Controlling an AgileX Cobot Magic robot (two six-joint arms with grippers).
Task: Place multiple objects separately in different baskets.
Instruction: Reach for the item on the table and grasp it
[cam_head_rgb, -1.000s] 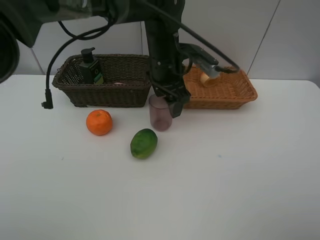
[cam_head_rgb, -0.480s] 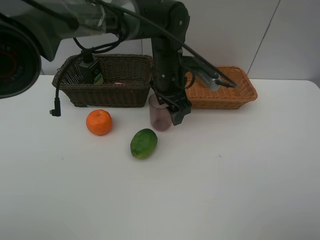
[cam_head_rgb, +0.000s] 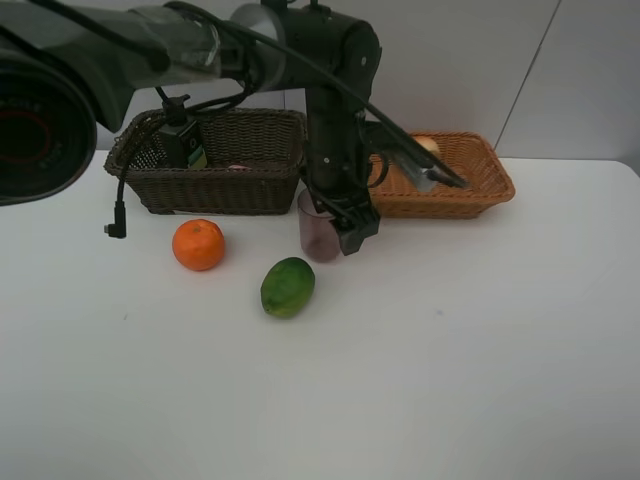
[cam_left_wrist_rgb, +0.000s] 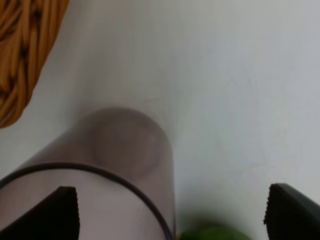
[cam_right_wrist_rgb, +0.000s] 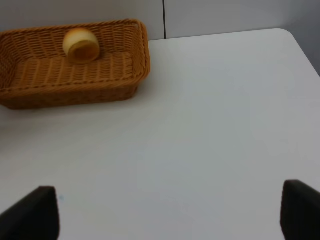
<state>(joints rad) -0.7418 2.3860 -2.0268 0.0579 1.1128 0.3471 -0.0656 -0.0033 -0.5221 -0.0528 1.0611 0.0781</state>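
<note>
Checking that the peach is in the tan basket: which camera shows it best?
The right wrist view: the peach lies unobstructed inside the tan basket. The exterior high view shows only part of it behind the arm; the left wrist view misses it.

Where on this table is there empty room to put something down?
The near half of the table, this side of the green fruit, is bare, and so is the right side before the tan basket. Crowded: before the dark basket, around tangerine and cup.

A matte white tabletop (cam_head_rgb: 450, 380) fills the view; a pale grey panelled wall (cam_head_rgb: 590, 70) spans ten to two o'clock.
</note>
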